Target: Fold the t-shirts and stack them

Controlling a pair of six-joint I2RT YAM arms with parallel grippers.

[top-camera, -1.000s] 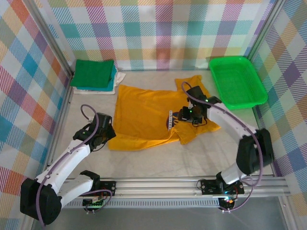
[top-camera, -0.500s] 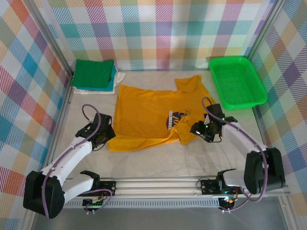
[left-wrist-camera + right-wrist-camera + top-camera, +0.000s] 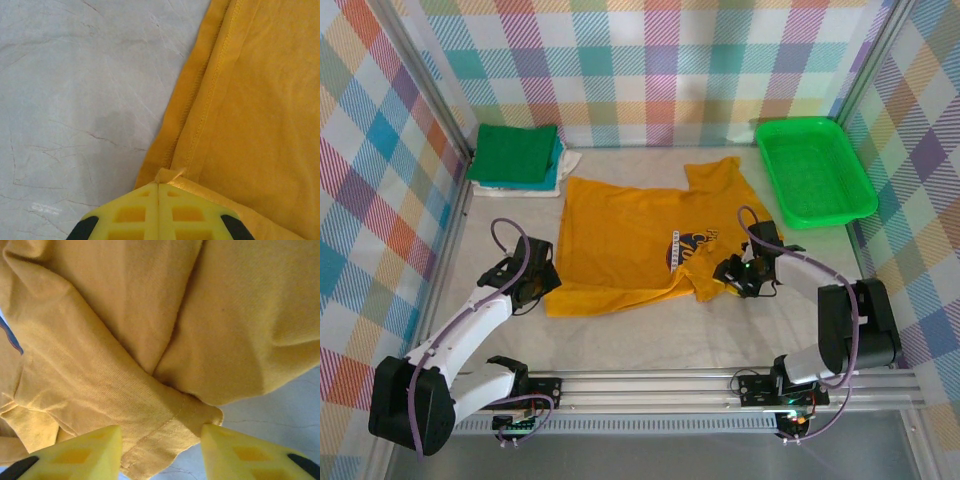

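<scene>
"While the yellow shirt (image 3: 630, 240) lies spread on the counter (image 3: 650, 335) with its logo showing, which step would you say this is?"

"Flattening it ahead of the first fold, by my reading. The left gripper (image 3: 533, 283) is clamped on the shirt's near left corner. The right gripper (image 3: 738, 275) sits at the rumpled sleeve on the near right, with its jaws part-way apart. The sleeve hem lies between them and is not pinched."

"So what does the next move call for?"

"I'd judge the right side has to close on that hem. Then both should draw outward to take out the bunching before any edge is carried across. The pile of folded shirts (image 3: 515, 155), dark green on top, waits in the far left corner, well apart. The green tray (image 3: 815, 170) sits far right."

"What do the wrist cameras add?"

"From above, I can't tell whether either gripper has cloth. The left wrist view shows a small tuck of hem nipped where the two fingers meet, with bare counter to its left. The right wrist view shows yellow fingers standing either side of the stitched sleeve edge, with folds heaped behind. The overhead view gives the layout: the body is fairly flat and the right sleeve is crumpled beside the logo."
</scene>
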